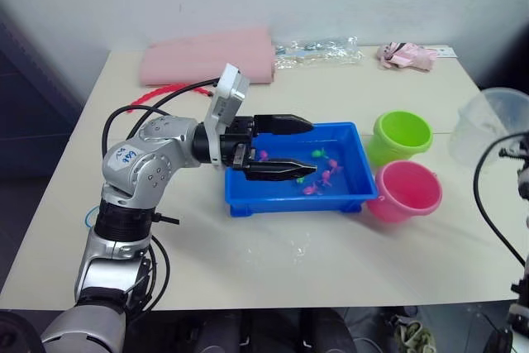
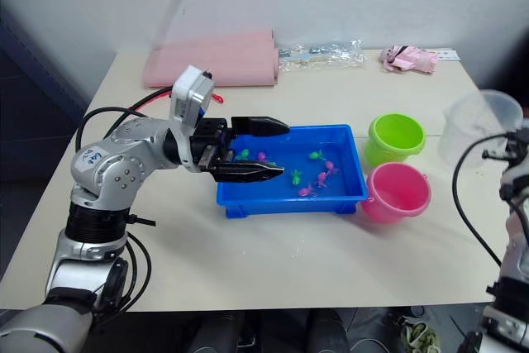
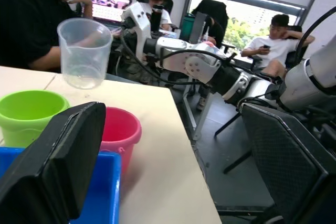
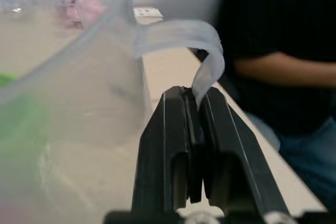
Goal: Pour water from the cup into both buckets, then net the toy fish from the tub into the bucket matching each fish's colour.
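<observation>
The pouring looks to be in hand or just finishing; the netting has not begun — every fish visible sits in the tub, and no net is held.

Nearest the front edge of the counter (image 1: 273,274), the pink bucket (image 1: 406,190) stands touching the tub's right end, toward the right edge. No fish lies in it; whether it holds water I cannot tell. The tub (image 1: 289,198) sits mid-counter with the toy fish (image 1: 324,178) — green and pink — scattered inside. Over its left end hovers the left tool (image 1: 299,148), fingers spread apart and grasping nothing.

Just behind the pink bucket stands the green bucket (image 1: 402,134), also without fish. At the right edge the cup (image 1: 488,126) is held upright off the counter: the right tool (image 4: 197,103) is clenched on the cup's thin handle strip. It looks nearly empty, so I judge the water mostly poured.

Left to do: find the net, then sort all the fish by colour.
</observation>
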Available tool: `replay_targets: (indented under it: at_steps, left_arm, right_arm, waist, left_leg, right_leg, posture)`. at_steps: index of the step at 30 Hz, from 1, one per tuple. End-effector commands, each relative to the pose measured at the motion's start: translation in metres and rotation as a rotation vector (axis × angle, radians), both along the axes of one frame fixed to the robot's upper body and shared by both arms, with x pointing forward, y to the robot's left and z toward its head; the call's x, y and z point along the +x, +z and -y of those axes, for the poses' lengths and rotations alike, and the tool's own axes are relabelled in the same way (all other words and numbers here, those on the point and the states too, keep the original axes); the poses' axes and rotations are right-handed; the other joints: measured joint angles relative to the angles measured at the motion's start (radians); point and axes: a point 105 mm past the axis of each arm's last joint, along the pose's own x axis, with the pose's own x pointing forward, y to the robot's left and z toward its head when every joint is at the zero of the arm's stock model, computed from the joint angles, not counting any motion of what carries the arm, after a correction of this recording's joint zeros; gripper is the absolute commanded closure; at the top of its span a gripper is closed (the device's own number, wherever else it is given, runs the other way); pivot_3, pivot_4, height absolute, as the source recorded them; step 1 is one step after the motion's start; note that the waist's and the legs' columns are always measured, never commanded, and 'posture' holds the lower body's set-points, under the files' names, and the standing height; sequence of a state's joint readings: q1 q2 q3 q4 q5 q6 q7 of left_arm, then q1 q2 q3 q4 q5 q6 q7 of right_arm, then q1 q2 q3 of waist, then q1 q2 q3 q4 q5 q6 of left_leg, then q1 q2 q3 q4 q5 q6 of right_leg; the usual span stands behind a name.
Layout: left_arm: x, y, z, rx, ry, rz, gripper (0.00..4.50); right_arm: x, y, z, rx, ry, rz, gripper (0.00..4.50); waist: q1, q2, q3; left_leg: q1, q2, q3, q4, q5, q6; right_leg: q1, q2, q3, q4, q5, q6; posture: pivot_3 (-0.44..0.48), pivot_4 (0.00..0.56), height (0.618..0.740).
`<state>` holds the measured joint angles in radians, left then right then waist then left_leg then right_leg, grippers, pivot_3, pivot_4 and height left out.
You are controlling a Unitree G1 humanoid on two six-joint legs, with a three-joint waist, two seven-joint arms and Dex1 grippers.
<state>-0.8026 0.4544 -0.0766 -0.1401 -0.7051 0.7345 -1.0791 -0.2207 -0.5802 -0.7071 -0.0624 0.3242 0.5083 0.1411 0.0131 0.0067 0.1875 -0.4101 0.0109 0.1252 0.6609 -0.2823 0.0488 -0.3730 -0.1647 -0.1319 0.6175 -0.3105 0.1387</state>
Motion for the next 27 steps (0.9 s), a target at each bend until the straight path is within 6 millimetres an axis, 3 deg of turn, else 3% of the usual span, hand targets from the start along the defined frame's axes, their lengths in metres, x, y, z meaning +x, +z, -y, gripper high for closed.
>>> replay_targets:
  at_steps: [1, 6, 15, 18, 25, 27]
  left_arm:
    - [-0.003, -0.002, 0.001, 0.023, -0.028, 0.047, 0.00]
    - [-0.008, 0.000, 0.002, 0.016, -0.056, 0.044, 0.00]
    - [-0.005, 0.003, 0.002, 0.010, -0.051, 0.036, 0.00]
    - [-0.003, 0.006, 0.002, 0.008, -0.047, 0.037, 0.00]
    - [0.001, 0.006, 0.002, 0.002, -0.045, 0.029, 0.00]
    - [0.001, 0.006, 0.003, 0.000, -0.046, 0.030, 0.00]
  right_arm:
    - [-0.034, -0.010, 0.008, 0.073, -0.084, 0.045, 4.46]
    - [-0.055, -0.049, 0.006, 0.126, -0.148, -0.013, 4.46]
    - [-0.064, -0.097, 0.013, 0.165, -0.196, -0.065, 4.46]
    - [-0.071, -0.103, 0.016, 0.120, -0.209, -0.090, 3.49]
    - [-0.094, -0.102, 0.002, 0.042, -0.166, -0.156, 0.02]
    - [-0.106, -0.095, -0.006, 0.024, -0.152, -0.170, 0.02]
  waist:
    - [-0.001, 0.000, 0.000]
    - [-0.012, 0.001, 0.000]
    - [-0.014, 0.001, -0.001]
    - [-0.013, 0.001, -0.001]
    - [-0.015, 0.001, -0.001]
    - [-0.014, 0.001, -0.001]
  left_leg:
    - [0.001, 0.000, 0.001, 0.000, 0.000, 0.000]
    - [0.002, 0.001, 0.002, 0.000, 0.000, 0.000]
    - [0.003, 0.001, 0.004, -0.001, 0.000, 0.000]
    - [0.003, 0.000, 0.004, -0.001, 0.000, 0.000]
    - [0.003, 0.001, 0.004, -0.001, 0.000, 0.000]
    - [0.004, 0.001, 0.004, -0.001, 0.000, 0.000]
  right_leg:
    - [0.000, 0.000, 0.001, 0.001, 0.000, 0.000]
    - [-0.002, 0.000, 0.003, 0.003, 0.000, 0.000]
    - [-0.002, 0.000, 0.005, 0.004, 0.000, -0.001]
    - [-0.002, 0.000, 0.005, 0.004, 0.000, -0.001]
    - [-0.002, 0.000, 0.006, 0.003, 0.000, -0.001]
    - [-0.002, 0.000, 0.006, 0.003, 0.000, -0.001]
  posture:
    - [0.000, 0.150, 0.738]
    - [0.000, 0.150, 0.738]
    - [0.000, 0.150, 0.738]
    - [0.000, 0.150, 0.738]
    - [0.000, 0.150, 0.738]
    - [0.000, 0.150, 0.738]
